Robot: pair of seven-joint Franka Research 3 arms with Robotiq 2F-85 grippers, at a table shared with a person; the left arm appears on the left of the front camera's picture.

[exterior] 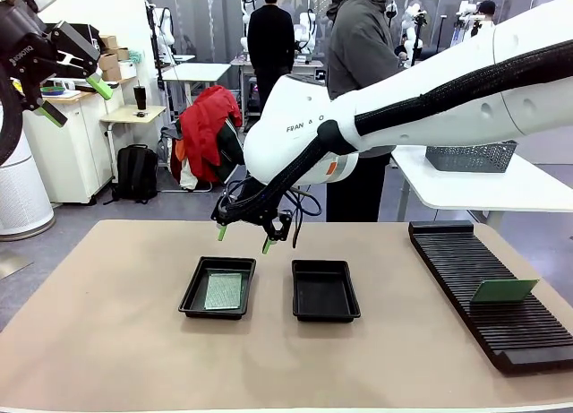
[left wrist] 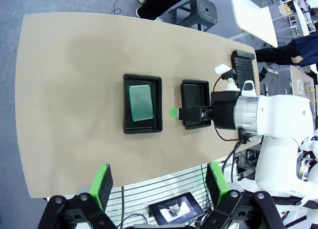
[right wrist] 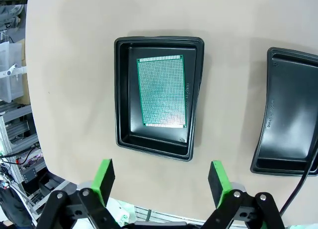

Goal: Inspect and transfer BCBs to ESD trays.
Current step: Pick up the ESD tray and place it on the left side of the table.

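Note:
Two black ESD trays lie side by side mid-table. The left tray [exterior: 192,292] [left wrist: 126,105] [right wrist: 120,90] holds a green BCB [exterior: 224,289] [left wrist: 140,103] [right wrist: 161,91] lying flat on its floor. The right tray [exterior: 325,292] [left wrist: 195,92] [right wrist: 290,112] is empty. Another green BCB [exterior: 504,290] stands in the black slotted rack [exterior: 466,261]. My right gripper [exterior: 243,239] [right wrist: 161,179] hovers open above the far edge of the left tray, holding nothing. My left gripper [exterior: 76,102] [left wrist: 160,184] is raised high at the far left, open and empty.
A person [exterior: 358,64] in a grey jacket stands at the table's far side. A grey mesh basket [exterior: 472,156] sits on a white table behind the rack. Bare tan tabletop [exterior: 107,314] surrounds the trays.

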